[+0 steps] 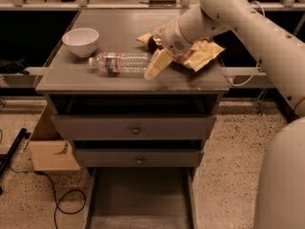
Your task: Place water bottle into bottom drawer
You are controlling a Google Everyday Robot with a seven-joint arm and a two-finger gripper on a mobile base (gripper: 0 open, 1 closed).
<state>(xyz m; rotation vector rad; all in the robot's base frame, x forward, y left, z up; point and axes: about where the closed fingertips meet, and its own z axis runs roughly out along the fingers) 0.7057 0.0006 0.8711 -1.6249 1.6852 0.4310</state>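
Your gripper [156,65] sits at the base end of the water bottle [119,63], likely lining up a grasp; apart or together, you cannot tell; the bottle lies sideways on the cabinet top; the bottom drawer [140,199] waits open below the bottle.

A: Bench layout?
B: Water bottle [119,63] lies on its side on the bench [119,25], front, left of centre, cap to the left. Bowl [81,41] just behind-left of the cap. Snack bag [202,55] to the bottle's right, under my arm.
A: End effector?
B: End effector [155,65] is over the bench at the bottle's right end, in front of the bag. Can't tell contact.
A: Below?
B: Two knobbed drawers [136,127] stacked under the top. Bottom drawer [140,194] beneath them, pulled out forward. Cardboard box [50,149] on the floor, left of the cabinet.
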